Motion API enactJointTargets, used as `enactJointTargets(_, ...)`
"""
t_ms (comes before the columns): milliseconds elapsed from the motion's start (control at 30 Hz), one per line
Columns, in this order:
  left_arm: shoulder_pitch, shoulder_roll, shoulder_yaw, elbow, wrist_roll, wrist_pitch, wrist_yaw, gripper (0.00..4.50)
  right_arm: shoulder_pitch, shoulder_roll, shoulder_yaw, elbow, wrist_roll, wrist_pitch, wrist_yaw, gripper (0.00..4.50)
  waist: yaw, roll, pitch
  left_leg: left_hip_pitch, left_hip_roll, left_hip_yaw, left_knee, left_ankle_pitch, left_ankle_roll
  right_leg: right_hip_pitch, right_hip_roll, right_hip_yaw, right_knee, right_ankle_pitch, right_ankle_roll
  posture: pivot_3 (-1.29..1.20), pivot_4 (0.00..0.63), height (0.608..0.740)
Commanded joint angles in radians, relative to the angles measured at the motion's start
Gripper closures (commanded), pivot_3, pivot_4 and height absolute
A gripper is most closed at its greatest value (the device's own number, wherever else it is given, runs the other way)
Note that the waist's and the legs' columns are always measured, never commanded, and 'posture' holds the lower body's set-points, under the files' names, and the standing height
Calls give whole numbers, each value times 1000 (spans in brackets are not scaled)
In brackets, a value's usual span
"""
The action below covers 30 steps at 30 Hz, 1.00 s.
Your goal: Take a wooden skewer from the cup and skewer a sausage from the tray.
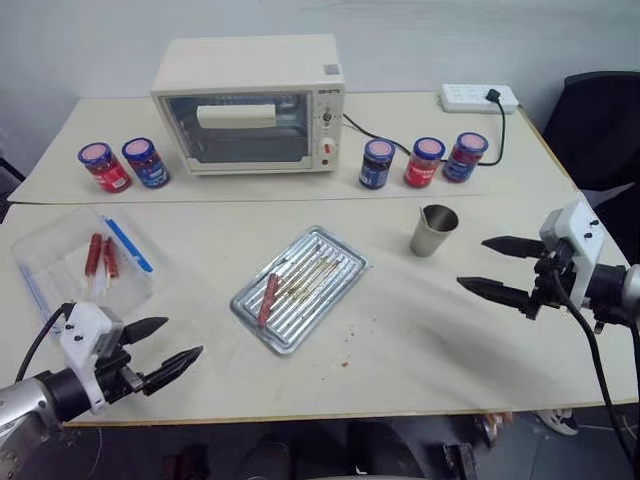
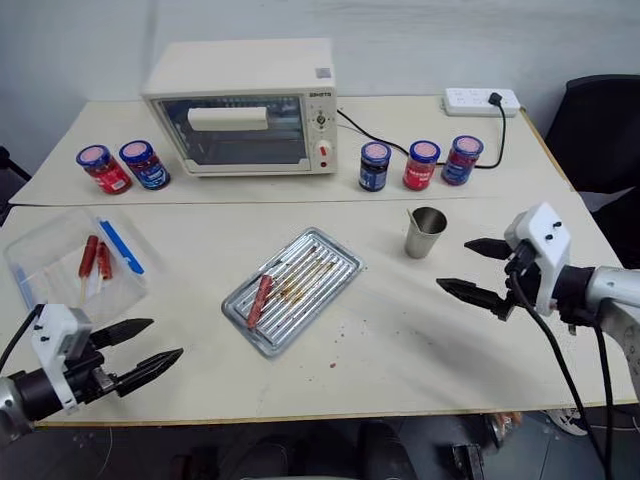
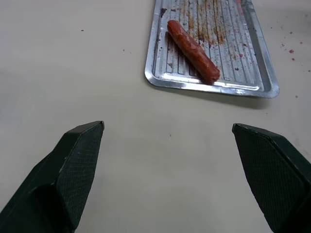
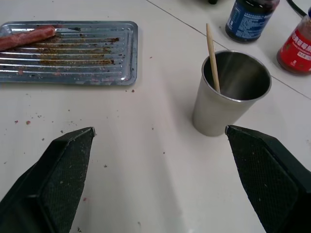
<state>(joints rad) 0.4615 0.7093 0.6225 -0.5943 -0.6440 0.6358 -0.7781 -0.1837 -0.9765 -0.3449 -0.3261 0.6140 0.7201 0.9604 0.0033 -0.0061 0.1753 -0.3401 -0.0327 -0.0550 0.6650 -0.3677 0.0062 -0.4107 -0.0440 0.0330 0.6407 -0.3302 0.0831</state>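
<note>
A steel cup (image 1: 433,230) stands right of the table's middle, and one wooden skewer (image 4: 213,57) leans inside it, its end sticking above the rim. The silver ribbed tray (image 1: 332,267) lies at the centre with brown stains. A dark-red sausage (image 1: 268,298) rests on its near left part. My right gripper (image 1: 494,266) hovers open a short way right of the cup, fingers pointing toward it, nothing between them. My left gripper (image 1: 168,348) is open near the front left edge, aimed toward the tray, and holds nothing.
A clear plastic box (image 1: 40,262) with two more sausages (image 1: 100,256) and a blue tool lies at left. A toaster oven (image 1: 250,103), several lidded jars (image 1: 425,162) and a power strip (image 1: 478,97) line the back. A black chair (image 1: 600,130) stands at far right.
</note>
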Motion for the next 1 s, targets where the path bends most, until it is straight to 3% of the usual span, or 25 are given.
enactJointTargets(33,26,-3,16,-41,0,-35,-16,34,-25,-27,17,14,-15,-26,21,0,-1,0,0,0,0,0,0,0,0,0,0,0,0,0,0,0,150,740)
enactJointTargets(1000,4,-2,-42,-28,-1,-67,-25,34,-33,13,46,-11,-49,-19,-72,0,-3,0,0,-2,0,0,-1,1,-3,-1,0,0,-4,0,0,0,150,740)
